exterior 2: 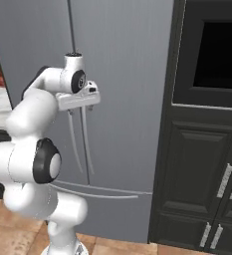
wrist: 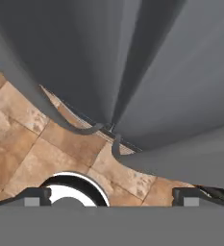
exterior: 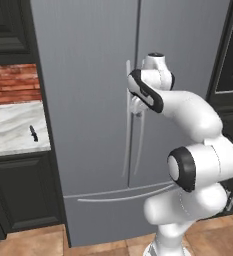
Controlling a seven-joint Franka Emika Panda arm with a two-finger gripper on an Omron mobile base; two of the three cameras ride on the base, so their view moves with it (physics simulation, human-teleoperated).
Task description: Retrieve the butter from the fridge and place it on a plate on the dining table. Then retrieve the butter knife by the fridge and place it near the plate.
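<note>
The gripper (exterior 2: pixel 80 108), fingers spread open, sits against the closed fridge (exterior: pixel 88 100), seemingly at its door handles; the butter knife (exterior: pixel 33 133) lies at nine o'clock.

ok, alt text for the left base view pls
The white arm reaches its gripper to the long handles at the centre seam of the closed grey fridge. A small butter knife lies on the marble counter to its left.

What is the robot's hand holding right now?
Nothing yet. The hand is open, up against the fridge door handles, with no finger closed on one.
</note>
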